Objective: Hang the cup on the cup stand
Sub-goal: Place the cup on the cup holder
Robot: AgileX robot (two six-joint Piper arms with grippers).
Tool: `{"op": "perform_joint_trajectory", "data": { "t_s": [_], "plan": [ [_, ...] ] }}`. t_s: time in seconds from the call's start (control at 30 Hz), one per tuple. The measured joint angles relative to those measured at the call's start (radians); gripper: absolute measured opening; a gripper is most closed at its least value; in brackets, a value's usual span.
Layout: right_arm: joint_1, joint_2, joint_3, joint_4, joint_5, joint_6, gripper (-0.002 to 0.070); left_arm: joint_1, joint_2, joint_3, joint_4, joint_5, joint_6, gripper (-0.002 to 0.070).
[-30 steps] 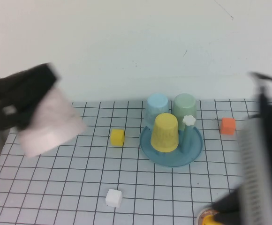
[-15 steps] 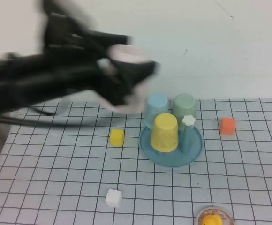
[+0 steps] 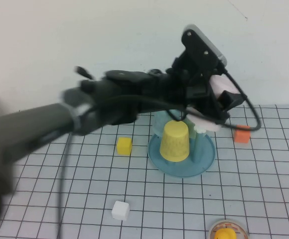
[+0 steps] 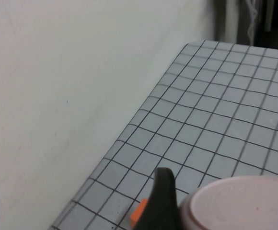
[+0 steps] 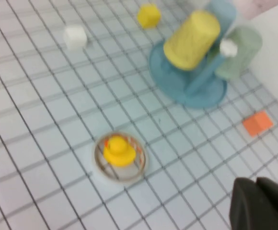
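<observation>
My left gripper (image 3: 210, 110) reaches across the table and has its fingers wide apart on the pale pink cup (image 3: 217, 88), holding it just above the right side of the teal cup stand (image 3: 184, 168). The cup's rim (image 3: 204, 123) hangs low over the peg with the white cap. The left wrist view shows the cup's flat base (image 4: 239, 203) beside one dark finger (image 4: 160, 203). A yellow cup (image 3: 175, 140) sits upside down on the stand. My right gripper (image 5: 255, 182) is shut and empty, hovering over the table near the stand (image 5: 191, 91); it is out of the high view.
A light blue cup (image 5: 224, 12) and a pale green cup (image 5: 239, 52) sit on the stand's far pegs. A yellow block (image 3: 124, 145), white block (image 3: 120, 210) and orange block (image 3: 242, 134) lie around it. A yellow duck (image 5: 118, 151) sits in a ring. The wall is close behind.
My left arm swung from the far left across to the stand, carrying the pink cup. My right arm withdrew from the high view and its gripper closed.
</observation>
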Motion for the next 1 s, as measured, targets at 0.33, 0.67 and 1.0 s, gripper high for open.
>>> {"op": "perform_joint_trajectory", "data": {
  "t_s": [0.33, 0.67, 1.0],
  "plan": [
    [0.0, 0.0, 0.064, -0.095, -0.008, 0.086, 0.0, -0.002, 0.301, -0.308, -0.005, -0.064, -0.145, 0.0553],
    [0.0, 0.0, 0.064, -0.104, -0.008, 0.092, 0.0, -0.002, 0.391, -0.364, -0.008, -0.175, -0.152, 0.0552],
    [0.0, 0.0, 0.07, -0.122, -0.008, 0.112, 0.0, -0.002, 0.401, -0.364, -0.01, -0.142, -0.233, 0.0551]
  ]
}}
